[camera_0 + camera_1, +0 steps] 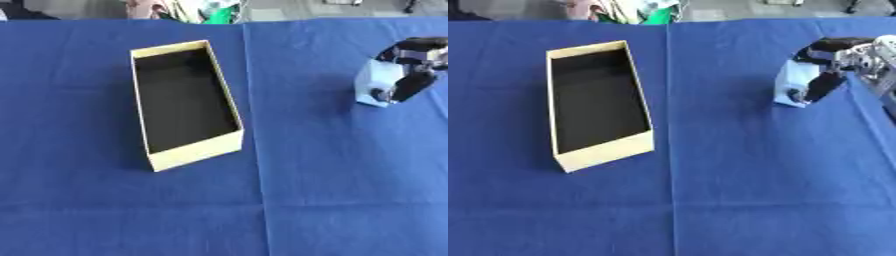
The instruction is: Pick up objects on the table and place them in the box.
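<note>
right hand (pixel 833 67) has fingers curled around the pale block (pixel 794 85); lift it clear, then carry it over the box (pixel 185 152).

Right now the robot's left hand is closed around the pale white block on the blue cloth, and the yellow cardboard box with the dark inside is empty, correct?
Not quite: the right hand, not the left, curls around the pale white block, as the right eye view shows. The yellow cardboard box is indeed empty.
</note>
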`<state>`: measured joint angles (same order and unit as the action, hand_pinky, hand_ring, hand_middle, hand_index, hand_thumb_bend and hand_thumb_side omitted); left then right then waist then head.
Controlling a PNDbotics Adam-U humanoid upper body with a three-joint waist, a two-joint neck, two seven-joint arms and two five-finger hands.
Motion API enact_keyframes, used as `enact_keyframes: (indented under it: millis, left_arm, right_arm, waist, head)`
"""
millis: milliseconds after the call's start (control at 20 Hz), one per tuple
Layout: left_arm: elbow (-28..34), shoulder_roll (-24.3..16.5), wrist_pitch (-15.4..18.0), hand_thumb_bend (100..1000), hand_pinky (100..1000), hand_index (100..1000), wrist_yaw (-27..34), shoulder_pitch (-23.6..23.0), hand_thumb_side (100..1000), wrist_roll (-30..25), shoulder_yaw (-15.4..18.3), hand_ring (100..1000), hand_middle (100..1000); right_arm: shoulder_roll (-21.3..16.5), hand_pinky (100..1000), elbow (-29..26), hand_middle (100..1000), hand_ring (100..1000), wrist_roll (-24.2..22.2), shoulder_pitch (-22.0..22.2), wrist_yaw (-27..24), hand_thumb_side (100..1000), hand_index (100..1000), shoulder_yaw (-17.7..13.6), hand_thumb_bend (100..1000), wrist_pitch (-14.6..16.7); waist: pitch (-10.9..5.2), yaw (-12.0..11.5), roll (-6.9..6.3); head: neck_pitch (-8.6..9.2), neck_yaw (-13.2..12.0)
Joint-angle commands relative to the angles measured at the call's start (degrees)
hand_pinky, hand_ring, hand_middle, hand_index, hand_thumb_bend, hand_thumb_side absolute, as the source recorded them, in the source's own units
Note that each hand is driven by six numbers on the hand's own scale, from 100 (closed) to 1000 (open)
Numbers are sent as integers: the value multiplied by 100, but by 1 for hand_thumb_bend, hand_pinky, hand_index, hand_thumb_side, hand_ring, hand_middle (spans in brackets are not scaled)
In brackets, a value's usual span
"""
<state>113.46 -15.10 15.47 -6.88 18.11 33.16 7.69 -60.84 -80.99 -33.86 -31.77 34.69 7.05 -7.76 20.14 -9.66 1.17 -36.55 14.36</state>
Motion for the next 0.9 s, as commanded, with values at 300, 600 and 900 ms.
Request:
enact_keyframes:
  millis: [300, 600, 900]
  left_arm:
    - [113, -99, 18, 100, 476, 729, -8, 33, 703, 8, 40, 698, 642]
    - [113, -115, 22, 100, 476, 729, -4, 52, 702, 4, 22, 698, 642]
    - [113, -137, 30, 100, 477, 730, 15, 87, 700, -21, -11, 698, 642]
  right_arm:
    - [-593, 651, -1323, 406, 672, 745, -116, -812, 376, 499, -551, 100, -291]
    - [-712, 629, -2608, 403, 653, 1005, -448, -1259, 365, 494, -536, 100, -537]
    - [-519, 610, -3277, 412, 641, 559, -1155, -1438, 349, 500, -54, 100, -841]
  waist:
    - [-79, 12, -10]
    - [-119, -13, 21]
    - [-173, -91, 59]
  head:
    - [-12, -31]
    - [-28, -77]
    - [-3, -93]
